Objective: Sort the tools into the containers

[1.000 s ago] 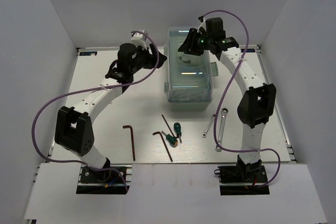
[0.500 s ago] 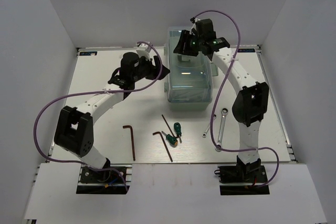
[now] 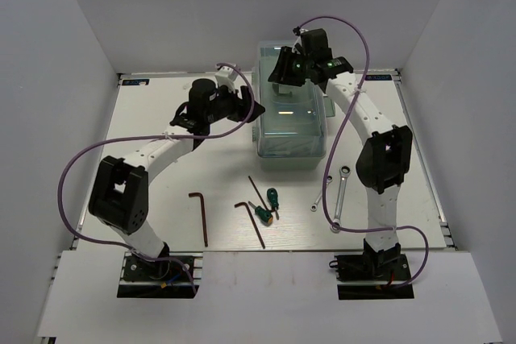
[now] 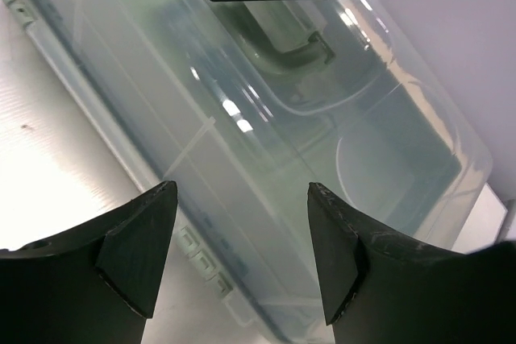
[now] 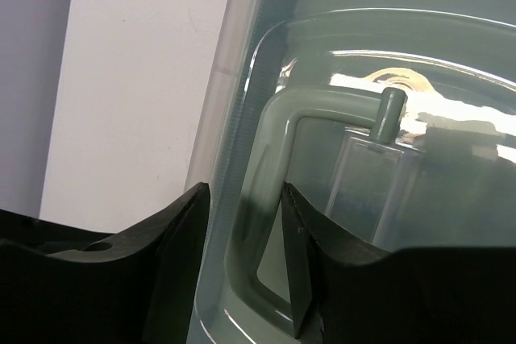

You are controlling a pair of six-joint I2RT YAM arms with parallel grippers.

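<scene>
Left pincer (image 4: pixel 242 186) gapes empty beside toolbox (image 3: pixel 292 130); right pincer (image 5: pixel 244 188) slightly parted over handle (image 5: pixel 339 107).

Toolbox (image 3: pixel 292 118) at far centre, hex keys (image 3: pixel 201 219) front-left, screwdrivers (image 3: pixel 263 214) middle, wrenches (image 3: pixel 340 191) front-right

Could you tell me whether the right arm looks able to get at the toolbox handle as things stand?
Probably yes. The right gripper is open right above the lid, with one side of the handle showing between its fingers and nothing in the way.
</scene>
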